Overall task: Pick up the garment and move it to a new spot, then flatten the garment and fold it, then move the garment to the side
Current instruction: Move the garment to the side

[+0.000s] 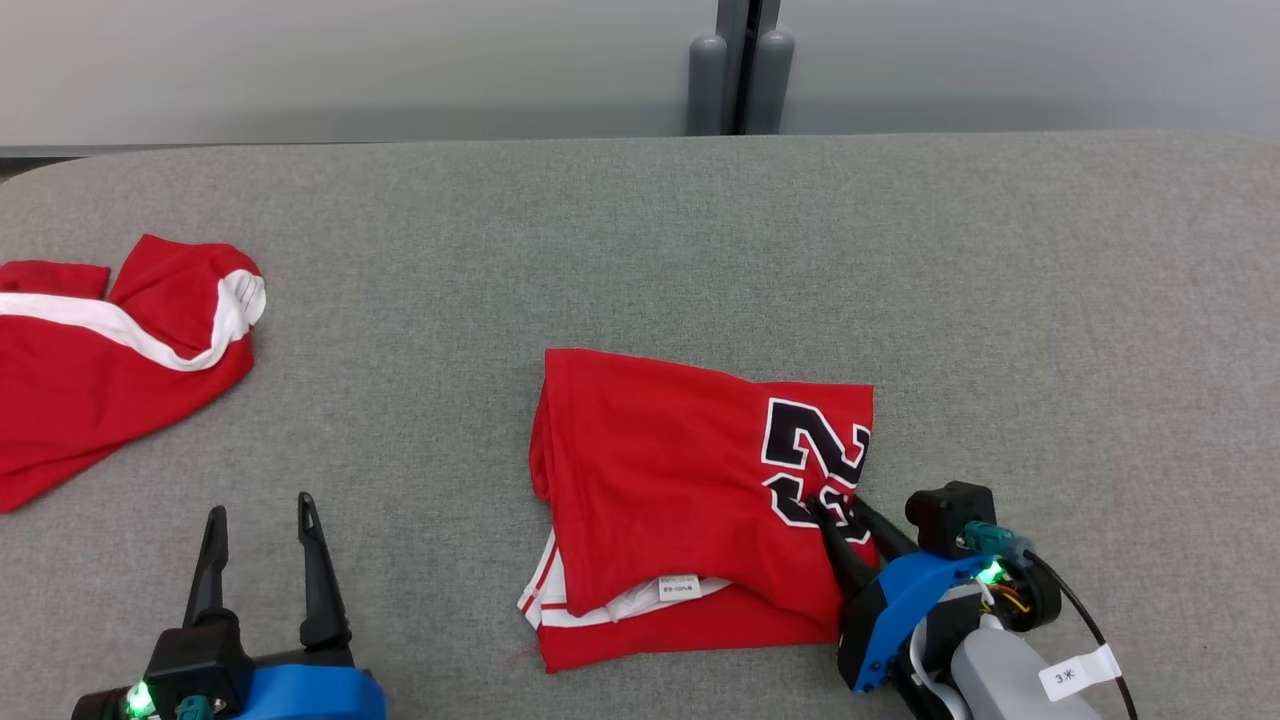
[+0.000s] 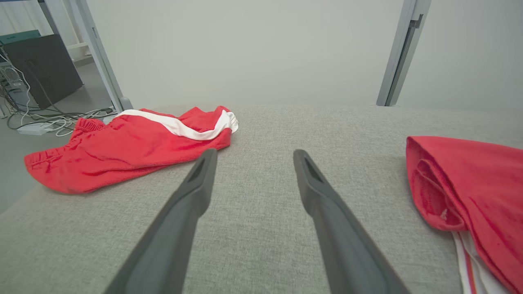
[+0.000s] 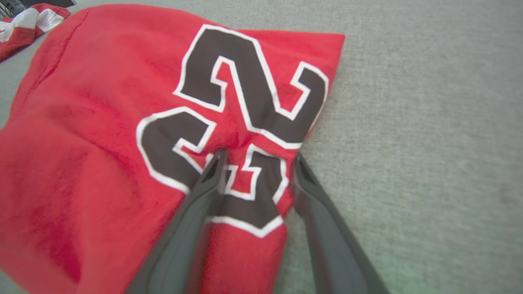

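At lower right, the nearer right gripper (image 1: 838, 505) has its jaws spread across the right edge of the folded red cloth jersey (image 1: 680, 480).

Right hand (image 1: 837, 506) straddles the folded red jersey (image 1: 660, 470) at its right edge.

Red shorts (image 1: 110, 370) with a white stripe lie crumpled at the left of the grey surface (image 1: 640, 230). Beyond its edge, white cables (image 2: 53, 122) trail across the floor (image 2: 8, 143).
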Available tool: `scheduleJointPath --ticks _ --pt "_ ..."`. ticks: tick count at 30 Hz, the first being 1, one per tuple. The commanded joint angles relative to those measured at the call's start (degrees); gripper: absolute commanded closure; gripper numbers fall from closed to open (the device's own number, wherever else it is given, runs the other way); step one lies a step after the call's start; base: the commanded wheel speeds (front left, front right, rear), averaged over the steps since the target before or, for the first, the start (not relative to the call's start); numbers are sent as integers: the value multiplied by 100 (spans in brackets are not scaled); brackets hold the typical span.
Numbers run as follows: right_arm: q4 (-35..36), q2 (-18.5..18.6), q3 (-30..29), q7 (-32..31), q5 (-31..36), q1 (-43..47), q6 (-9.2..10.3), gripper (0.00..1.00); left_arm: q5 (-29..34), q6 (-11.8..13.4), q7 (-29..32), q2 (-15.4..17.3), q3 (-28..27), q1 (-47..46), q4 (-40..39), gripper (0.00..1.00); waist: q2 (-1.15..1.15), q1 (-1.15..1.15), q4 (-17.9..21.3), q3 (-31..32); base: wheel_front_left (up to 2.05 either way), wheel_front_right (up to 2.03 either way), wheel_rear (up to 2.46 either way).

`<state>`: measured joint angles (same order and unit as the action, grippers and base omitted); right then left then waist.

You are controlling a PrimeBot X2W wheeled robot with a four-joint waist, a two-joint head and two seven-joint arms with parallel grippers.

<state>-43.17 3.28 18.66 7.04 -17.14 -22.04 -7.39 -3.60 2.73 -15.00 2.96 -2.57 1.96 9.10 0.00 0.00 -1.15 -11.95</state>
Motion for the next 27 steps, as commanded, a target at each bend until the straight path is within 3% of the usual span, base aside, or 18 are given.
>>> scheduleJointPath --ticks 1,8,15,27 --pt "-82 -54 122 -13 -37 136 -19 100 -41 23 -27 -11 44 -129 -15 0 0 0 2 -15 0 0 0" --pt "84 332 195 360 249 -739 -11 100 -65 51 -27 -11 139 -317 -128 0 0 0 0 -214 0 0 0" --pt "166 1093 614 189 299 -1889 -11 100 9 29 -25 -12 291 -690 -381 0 0 0 82 -660 0 0 0" --pt "54 2343 955 235 -344 -3610 -11 100 379 57 -21 246 236 -1281 -1193 0 0 0 1106 -1807 0 0 0"
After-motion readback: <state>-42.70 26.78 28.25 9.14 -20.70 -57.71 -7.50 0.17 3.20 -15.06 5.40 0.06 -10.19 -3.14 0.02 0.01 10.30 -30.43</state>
